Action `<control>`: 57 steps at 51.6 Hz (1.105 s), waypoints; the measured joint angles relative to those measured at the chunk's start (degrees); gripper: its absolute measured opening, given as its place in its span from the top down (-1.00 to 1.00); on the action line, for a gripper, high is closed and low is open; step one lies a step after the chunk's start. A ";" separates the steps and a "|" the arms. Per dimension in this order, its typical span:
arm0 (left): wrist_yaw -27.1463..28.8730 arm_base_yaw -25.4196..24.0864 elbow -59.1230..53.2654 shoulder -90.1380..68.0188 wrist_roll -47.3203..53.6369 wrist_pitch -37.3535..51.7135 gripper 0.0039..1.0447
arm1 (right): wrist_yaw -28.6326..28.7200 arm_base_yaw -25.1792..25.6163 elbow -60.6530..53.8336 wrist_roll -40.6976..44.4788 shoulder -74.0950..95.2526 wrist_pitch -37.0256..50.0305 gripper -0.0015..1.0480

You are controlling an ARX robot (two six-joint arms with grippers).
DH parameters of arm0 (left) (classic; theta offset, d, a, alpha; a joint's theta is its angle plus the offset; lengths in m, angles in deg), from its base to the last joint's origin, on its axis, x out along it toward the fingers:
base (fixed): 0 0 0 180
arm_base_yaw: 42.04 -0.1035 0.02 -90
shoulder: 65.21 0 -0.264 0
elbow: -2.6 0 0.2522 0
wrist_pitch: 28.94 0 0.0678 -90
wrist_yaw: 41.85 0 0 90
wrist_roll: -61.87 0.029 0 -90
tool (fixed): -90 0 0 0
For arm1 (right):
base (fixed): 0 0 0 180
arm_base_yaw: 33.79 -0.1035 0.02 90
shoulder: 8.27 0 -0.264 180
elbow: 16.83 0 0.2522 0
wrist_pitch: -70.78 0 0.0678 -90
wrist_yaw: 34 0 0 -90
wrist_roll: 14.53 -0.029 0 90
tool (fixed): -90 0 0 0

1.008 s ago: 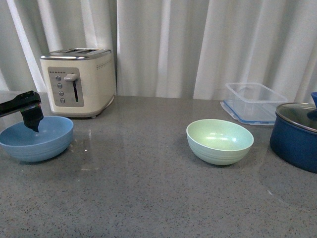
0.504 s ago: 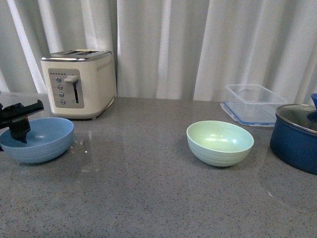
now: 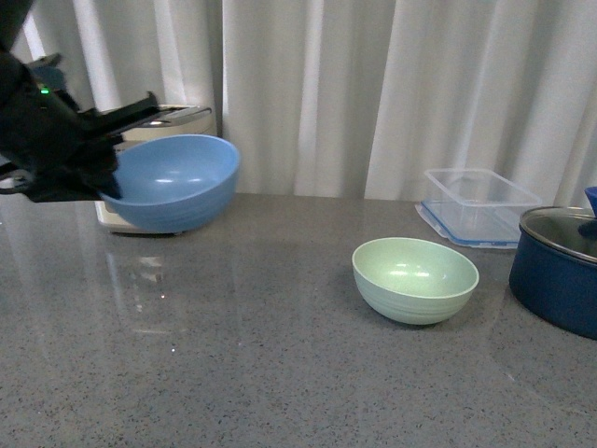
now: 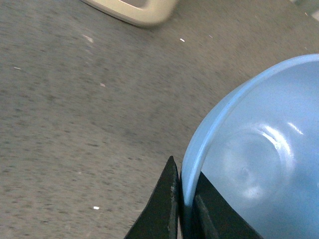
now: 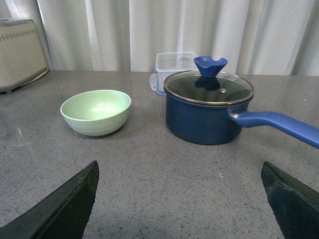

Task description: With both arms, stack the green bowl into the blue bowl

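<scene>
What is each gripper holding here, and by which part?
The left gripper holds the blue bowl by its rim, one of the jaws inside the wall and one outside. The right gripper is open and holds nothing.

The bulky black left arm [image 3: 42, 140] reaches in from the side, a small green light glowing on its wrist. Its flat black left gripper [image 4: 185, 172] is clamped on the rim of the light sky-blue round bowl [image 3: 177, 182], 1 finger [image 4: 167, 209] outside the wall and 1 inside, holding it in the air beside the hand. The right gripper [image 5: 179, 167] points level and forward, its 2 black fingers [image 5: 65, 209] spread wide apart.
</scene>
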 joint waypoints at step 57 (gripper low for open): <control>3.28 9.70 6.03 -11.23 0.13 2.64 0.05 | 0.00 0.00 0.00 0.00 0.00 0.00 -0.81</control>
